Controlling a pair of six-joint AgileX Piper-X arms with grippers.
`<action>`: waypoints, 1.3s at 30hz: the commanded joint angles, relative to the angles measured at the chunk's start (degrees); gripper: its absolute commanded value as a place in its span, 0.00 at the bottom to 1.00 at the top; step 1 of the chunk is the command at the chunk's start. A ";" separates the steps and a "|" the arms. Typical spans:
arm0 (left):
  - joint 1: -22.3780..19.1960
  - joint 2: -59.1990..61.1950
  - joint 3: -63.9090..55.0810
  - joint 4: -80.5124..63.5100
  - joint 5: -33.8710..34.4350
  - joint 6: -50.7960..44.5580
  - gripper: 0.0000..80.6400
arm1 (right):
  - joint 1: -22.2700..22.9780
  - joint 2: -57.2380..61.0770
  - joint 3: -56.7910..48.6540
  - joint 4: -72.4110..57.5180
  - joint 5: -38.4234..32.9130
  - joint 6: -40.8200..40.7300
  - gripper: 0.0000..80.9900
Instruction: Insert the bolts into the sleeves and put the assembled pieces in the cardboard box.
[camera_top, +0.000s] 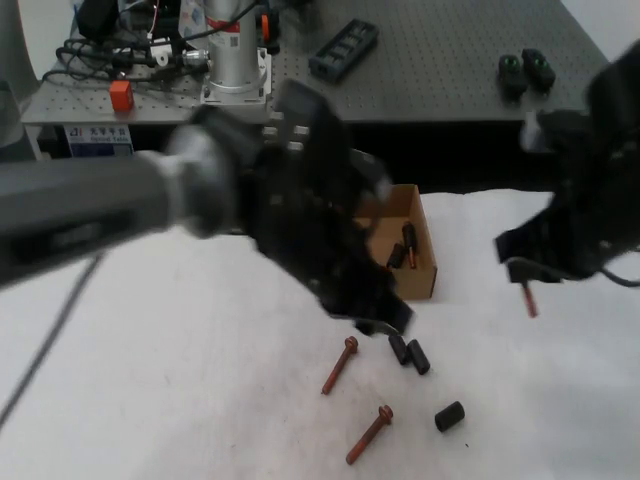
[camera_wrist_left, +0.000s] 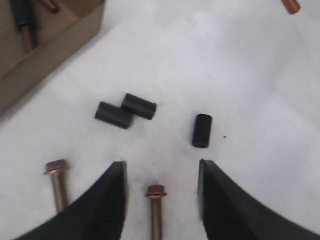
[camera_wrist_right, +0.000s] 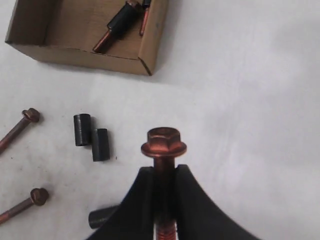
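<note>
My right gripper (camera_wrist_right: 162, 172) is pinching a copper-coloured bolt (camera_wrist_right: 163, 145) by the shank just under its flanged head, with the head poking out past the fingertips. The left gripper (camera_wrist_left: 161, 166) has its jaws spread with nothing between them, hanging over the loose parts.

In the high view those parts lie lower centre of the frame on the white cloth (camera_top: 150, 390). There are two sleeves (camera_top: 400, 348) touching each other, a third sleeve (camera_top: 450, 416) apart to the lower right, and two loose bolts (camera_top: 340, 365) left of them. The cardboard box (camera_top: 418, 280) sits mid-frame just above, with assembled pieces (camera_wrist_right: 117, 25) already inside.

My handling guess is that everything here is light and rigid. The sleeves look smooth and round, so they'll probably roll on that soft cloth (annoying). I'd grab one across its sides and leave the bore free. Bolts are best held by the shank, like now.

Hard to make out: the held bolt's threaded end is buried between the fingers, and a blurred arm covers part of the box in the high view.
</note>
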 joint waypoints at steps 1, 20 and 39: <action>-1.90 2.73 -4.23 3.59 -0.83 3.47 0.42 | -3.01 -7.52 4.77 1.07 -1.31 3.10 0.06; -11.74 24.71 -26.56 19.16 -15.47 14.23 0.42 | -10.81 -17.54 10.61 5.32 -3.90 2.77 0.06; -11.11 23.99 -26.56 17.34 -15.05 11.72 0.01 | -10.81 -18.05 10.74 1.55 -9.20 3.00 0.06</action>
